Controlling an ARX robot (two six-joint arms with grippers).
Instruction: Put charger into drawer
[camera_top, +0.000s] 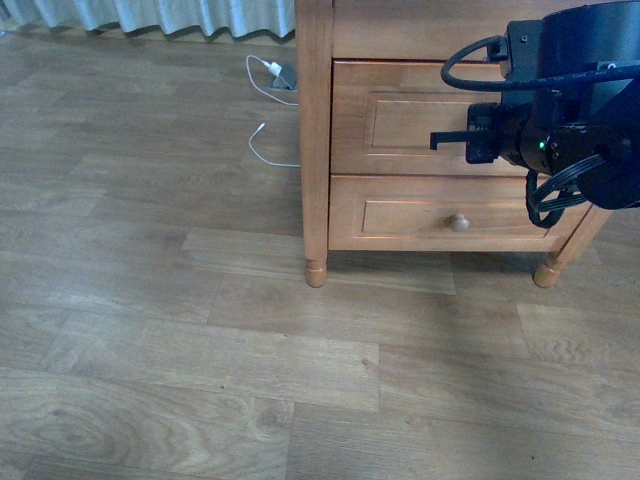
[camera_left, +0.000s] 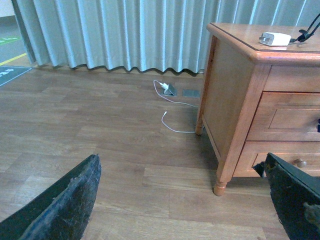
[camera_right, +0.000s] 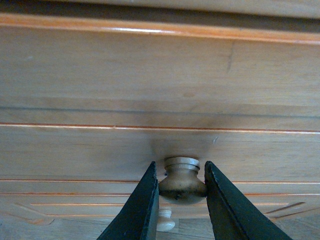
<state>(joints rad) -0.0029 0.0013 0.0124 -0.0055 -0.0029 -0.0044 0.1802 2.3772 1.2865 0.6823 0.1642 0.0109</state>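
You have the honey-coloured wooden nightstand (camera_top: 316, 150) standing on the plank floor (camera_top: 150, 300), with its taller upper drawer (camera_top: 400, 120) shut flush. Your right gripper (camera_right: 181, 172) is at that drawer's panelled front, its two dark fingers pressed against either side of the round wooden knob (camera_right: 182, 184), pinching it. Your left gripper (camera_left: 180, 200) hangs over the floor, jaws spread wide and holding nothing. The small white rectangular charger (camera_left: 275, 38), with its thin black cable, lies on the nightstand's top near the front edge.
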